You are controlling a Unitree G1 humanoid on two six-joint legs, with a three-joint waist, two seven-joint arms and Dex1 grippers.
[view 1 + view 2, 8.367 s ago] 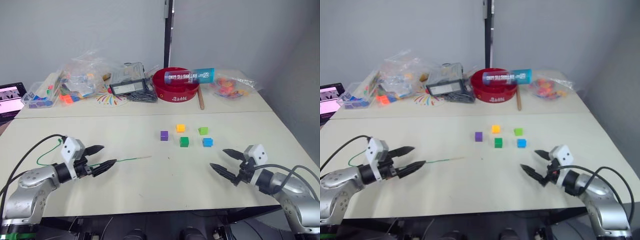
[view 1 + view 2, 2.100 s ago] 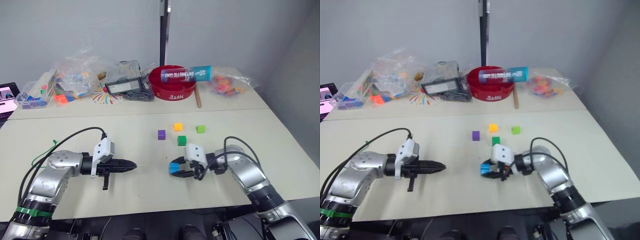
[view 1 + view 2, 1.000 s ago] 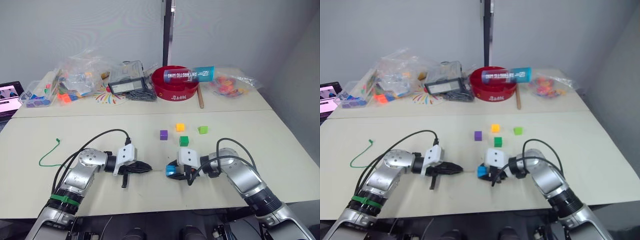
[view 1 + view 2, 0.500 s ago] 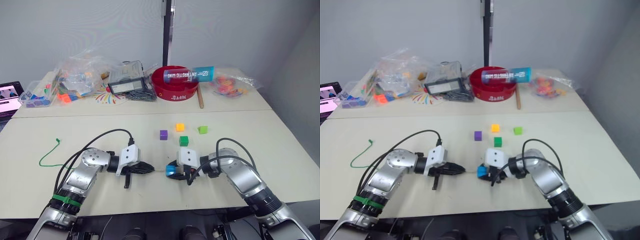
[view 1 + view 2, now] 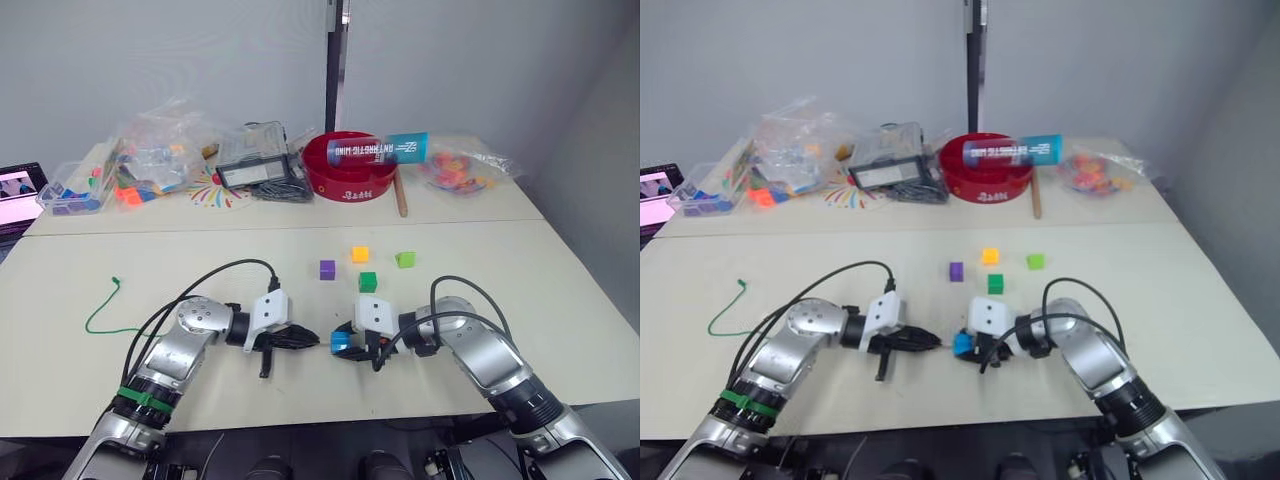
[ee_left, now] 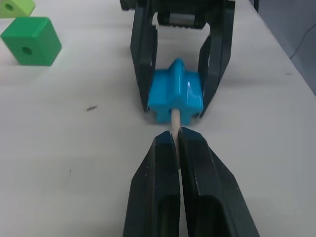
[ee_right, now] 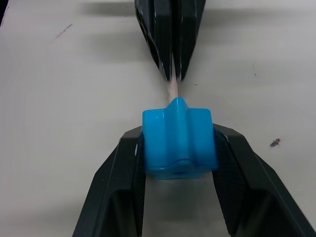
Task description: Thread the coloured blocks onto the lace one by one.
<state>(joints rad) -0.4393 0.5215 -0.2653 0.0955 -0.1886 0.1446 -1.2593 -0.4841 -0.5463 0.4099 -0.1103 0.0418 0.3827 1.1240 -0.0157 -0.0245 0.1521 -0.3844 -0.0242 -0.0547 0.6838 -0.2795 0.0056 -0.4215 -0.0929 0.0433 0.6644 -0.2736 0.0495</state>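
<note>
Meeting low over the pale surface, the two arms bring lace and block together: the right gripper clamps the blue block between its fingers, while the left gripper, jaws pinched tight, holds the lace's pale stiff tip right at the block's near face. From the left wrist view the tip seems to be just entering the hole.

The risk, as it looks from here, is alignment. If the tip sits slightly off the bore, a push could bend it or skid it off the plastic. A block turning in the right gripper's hold would do the same. The lace trails away to the robot's left in a loose loop, and a snag there could drag the tip back out.

By count: five blocks in all, one blue in the grip and four waiting just beyond on the surface, namely purple, orange-yellow, light green and dark green. One lace. None threaded yet.
</note>
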